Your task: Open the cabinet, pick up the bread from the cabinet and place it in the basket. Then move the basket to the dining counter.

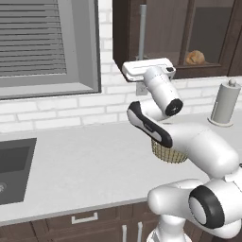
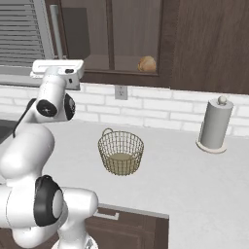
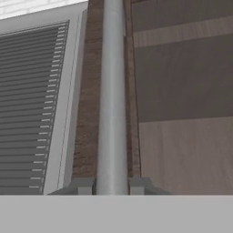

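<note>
The cabinet hangs above the worktop with its glass door closed, and its long silver bar handle runs straight up the middle of the hand view, passing between the two finger tips. The gripper has its jaws drawn in against the bar's lower end — one pad on each side, seemingly touching it. So the handle looks gripped, and the door is not yet swung.

The bread sits on the shelf behind the glass, up and to the right of the hand in the right base view. The basket stands on the grey counter below, well apart from the paper towel roll.

To open well, I judge the pull should follow the door's arc rather than a straight line — otherwise the fingers may slide off the smooth bar. Swing it wide enough to leave a clean reach to the bread.
</note>
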